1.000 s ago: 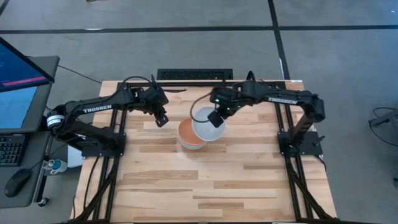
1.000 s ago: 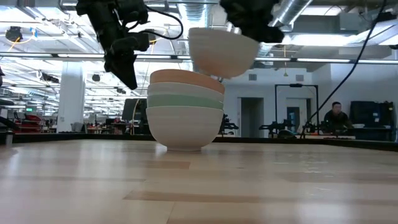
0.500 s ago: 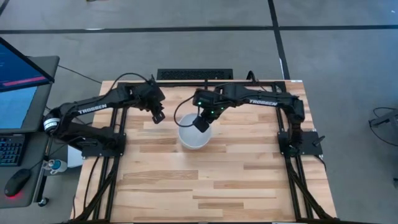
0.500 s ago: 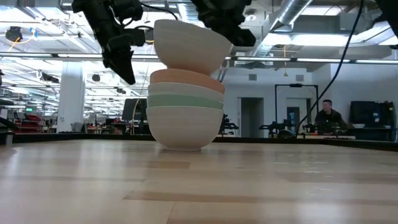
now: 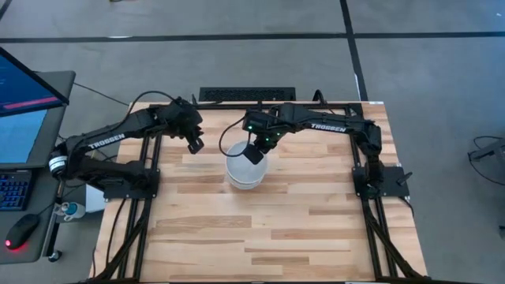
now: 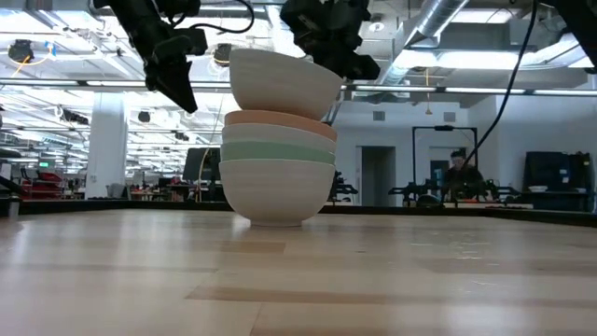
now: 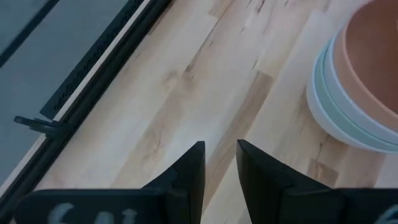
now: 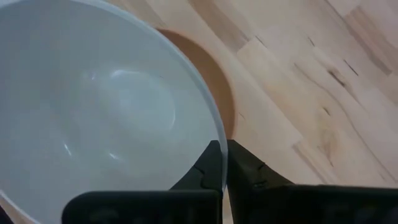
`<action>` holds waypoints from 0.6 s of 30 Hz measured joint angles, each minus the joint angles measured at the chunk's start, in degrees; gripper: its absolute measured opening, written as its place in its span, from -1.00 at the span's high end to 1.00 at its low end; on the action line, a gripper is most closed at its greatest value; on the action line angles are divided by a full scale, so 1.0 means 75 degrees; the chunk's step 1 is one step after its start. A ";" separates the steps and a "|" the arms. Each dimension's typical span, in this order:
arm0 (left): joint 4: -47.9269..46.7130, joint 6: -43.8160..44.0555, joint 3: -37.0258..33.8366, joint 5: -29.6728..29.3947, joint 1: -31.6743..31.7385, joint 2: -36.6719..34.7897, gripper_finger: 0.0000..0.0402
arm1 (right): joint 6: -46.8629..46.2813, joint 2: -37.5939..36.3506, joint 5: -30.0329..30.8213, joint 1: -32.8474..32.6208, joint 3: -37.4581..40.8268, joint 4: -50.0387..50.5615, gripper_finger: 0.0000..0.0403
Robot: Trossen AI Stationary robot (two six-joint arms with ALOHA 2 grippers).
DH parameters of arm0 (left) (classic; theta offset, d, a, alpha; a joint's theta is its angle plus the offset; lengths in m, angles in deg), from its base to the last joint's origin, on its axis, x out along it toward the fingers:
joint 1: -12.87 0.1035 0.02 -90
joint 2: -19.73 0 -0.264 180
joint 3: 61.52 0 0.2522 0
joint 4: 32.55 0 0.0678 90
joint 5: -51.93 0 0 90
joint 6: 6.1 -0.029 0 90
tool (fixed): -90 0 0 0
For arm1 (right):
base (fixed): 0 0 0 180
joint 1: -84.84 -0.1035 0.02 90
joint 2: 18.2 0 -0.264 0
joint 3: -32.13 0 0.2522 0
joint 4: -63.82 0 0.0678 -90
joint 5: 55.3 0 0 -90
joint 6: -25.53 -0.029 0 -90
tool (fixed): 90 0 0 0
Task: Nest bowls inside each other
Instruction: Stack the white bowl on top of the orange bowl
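Observation:
A stack of bowls stands mid-table: an orange bowl (image 6: 280, 121) in a white one in a mint green one (image 6: 278, 149) in a white one (image 6: 278, 191), whose base is on the wood. My right gripper (image 5: 254, 154) is shut on another white bowl (image 6: 280, 84), tilted right above the orange bowl; from above this bowl (image 5: 243, 170) hides the stack. Whether its underside touches the orange bowl, I cannot tell. My left gripper (image 5: 193, 144) hovers left of the stack, raised, with a narrow gap between its fingers (image 7: 221, 180), holding nothing. My right gripper pinches the white bowl's rim (image 8: 219, 134) on the side toward the table's far right, one finger inside the bowl and one outside. The fingers (image 8: 245, 171) slant down from the far right. The bowl sits mouth up, tilted, its gripped side lower.
A black strip (image 5: 246, 95) lies along the table's far edge, and black frame rails run down both sides. The near half of the wooden table (image 5: 260, 229) is free. A desk with a monitor (image 5: 24, 87) stands left of the table. A person (image 6: 462, 173) sits far behind.
My right gripper has carried the white bowl from the stack's right toward the table's left until it is over the stack, then lowered it close to the orange bowl. My left gripper has risen and drawn back toward the table's left and far side.

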 joint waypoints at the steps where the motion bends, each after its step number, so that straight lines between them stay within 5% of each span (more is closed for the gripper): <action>1: -0.0003 0.0001 0.0000 0.0000 0.0001 0.0000 0.59 | 0.0013 0.0000 -0.0051 0.0017 0.0000 -0.0002 0.90; 18: 0.0247 0.0004 0.0000 -0.0003 -0.0002 0.0003 0.59 | 0.0056 0.0373 -0.0581 0.0061 0.0017 0.0171 0.79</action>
